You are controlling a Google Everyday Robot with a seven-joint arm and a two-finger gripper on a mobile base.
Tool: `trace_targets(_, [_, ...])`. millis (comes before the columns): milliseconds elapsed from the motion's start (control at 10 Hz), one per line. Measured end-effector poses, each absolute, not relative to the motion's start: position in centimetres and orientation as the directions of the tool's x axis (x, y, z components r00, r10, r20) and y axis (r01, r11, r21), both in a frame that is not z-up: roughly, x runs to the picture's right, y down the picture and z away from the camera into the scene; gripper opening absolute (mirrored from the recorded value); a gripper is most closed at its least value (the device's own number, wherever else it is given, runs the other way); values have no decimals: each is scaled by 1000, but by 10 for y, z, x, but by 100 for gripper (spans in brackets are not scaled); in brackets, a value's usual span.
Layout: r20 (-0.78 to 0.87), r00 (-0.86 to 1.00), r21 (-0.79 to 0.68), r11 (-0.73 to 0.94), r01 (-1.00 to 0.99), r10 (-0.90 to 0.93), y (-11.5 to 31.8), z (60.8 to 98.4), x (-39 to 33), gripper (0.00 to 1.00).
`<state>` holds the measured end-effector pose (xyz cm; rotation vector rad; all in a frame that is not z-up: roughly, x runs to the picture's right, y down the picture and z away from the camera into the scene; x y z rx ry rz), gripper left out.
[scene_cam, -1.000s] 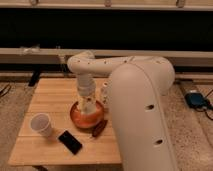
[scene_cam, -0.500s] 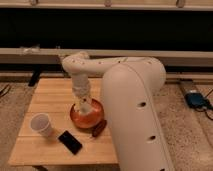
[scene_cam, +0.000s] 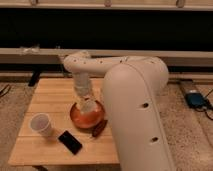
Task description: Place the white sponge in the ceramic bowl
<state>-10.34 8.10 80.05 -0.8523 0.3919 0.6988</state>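
Note:
The ceramic bowl [scene_cam: 75, 116], orange-red inside with a darker rim, sits on the wooden table [scene_cam: 50, 95] near its right side. My gripper [scene_cam: 88, 104] points straight down into the bowl from above. A small pale shape at its tip, part of the gripper, is above the bowl. I cannot tell whether the white sponge is held or rests on the bowl's bottom. My large white arm [scene_cam: 135, 105] hides the table's right edge.
A white cup [scene_cam: 41, 124] stands at the front left of the table. A black phone [scene_cam: 70, 142] lies near the front edge. A dark brown elongated object [scene_cam: 100, 128] lies just right of the bowl. A blue device [scene_cam: 196, 99] sits on the floor at right.
My arm has swung a little to the left and the gripper has stayed over the bowl, at about the same height. The cup, the phone and the bowl have not moved.

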Motion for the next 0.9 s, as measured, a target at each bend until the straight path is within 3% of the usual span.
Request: trace_targets(900, [-530,714,-586,412,-698,457,60,780,-103,80])
